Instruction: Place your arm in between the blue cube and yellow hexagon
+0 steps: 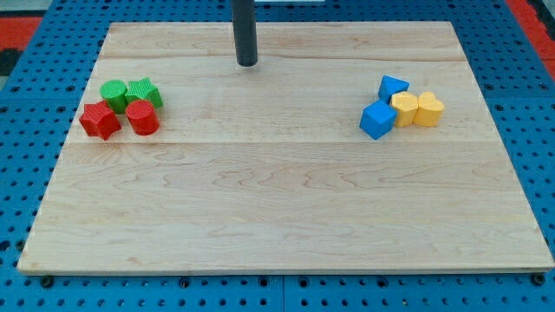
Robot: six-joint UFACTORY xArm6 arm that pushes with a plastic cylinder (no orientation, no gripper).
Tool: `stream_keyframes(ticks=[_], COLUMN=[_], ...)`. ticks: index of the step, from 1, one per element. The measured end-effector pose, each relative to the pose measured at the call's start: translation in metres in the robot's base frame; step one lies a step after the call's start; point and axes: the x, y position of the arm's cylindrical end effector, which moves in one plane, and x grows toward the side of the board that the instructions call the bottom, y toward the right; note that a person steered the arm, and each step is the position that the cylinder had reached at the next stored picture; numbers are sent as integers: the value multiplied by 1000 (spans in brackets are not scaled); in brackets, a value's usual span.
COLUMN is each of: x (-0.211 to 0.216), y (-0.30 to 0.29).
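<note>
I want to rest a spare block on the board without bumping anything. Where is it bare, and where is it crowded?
Bare: the wide middle between the red cylinder and the blue cube, and the whole strip along the view's bottom. My tip stands near the top edge. Crowded: the red-green cluster at left; the blue-yellow cluster around the yellow hexagon.

You are looking at a lab or robotics test bench. A pale wooden worktop (286, 199) sits on a blue perforated mounting plate (529, 130) studded with bolt holes, with small printed coloured blocks (121, 108) laid out on it.

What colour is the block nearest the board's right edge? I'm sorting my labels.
Yellow: the heart-shaped block, rightmost in the camera view.
</note>
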Motion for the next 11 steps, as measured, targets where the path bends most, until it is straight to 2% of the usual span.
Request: stream_keyframes(ticks=[2,3,4,5,6,7,8,9,10,11], x=[-7,-50,-55,-44,56,141,150,106,94,103], y=[1,23,116,235,286,278,205,167,165,183])
